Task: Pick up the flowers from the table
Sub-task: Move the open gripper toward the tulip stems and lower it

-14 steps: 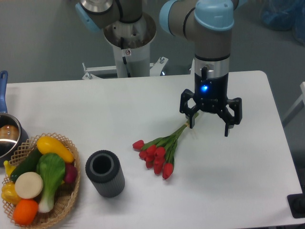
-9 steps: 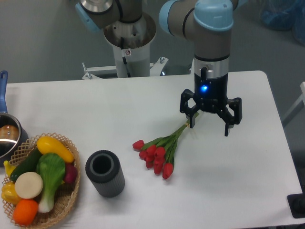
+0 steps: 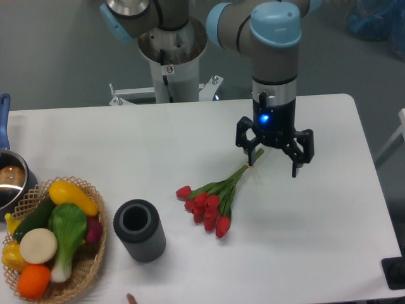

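Note:
The flowers (image 3: 212, 198), a bunch of red tulip buds on green stems, lie on the white table (image 3: 329, 240) near its middle, buds toward the front left and stem ends toward the back right. My gripper (image 3: 273, 163) hangs open above the stem ends, with its left fingertip right by the stem tips and its right fingertip further right. It holds nothing.
A dark ribbed cylinder (image 3: 139, 230) stands upright front left of the flowers. A wicker basket (image 3: 88, 266) of toy vegetables sits at the front left edge. A pot (image 3: 9, 180) with a blue handle is at the far left. The arm's base (image 3: 172, 57) stands behind the table.
My gripper has shifted a little to the left and slightly back, still open. The flowers have not moved.

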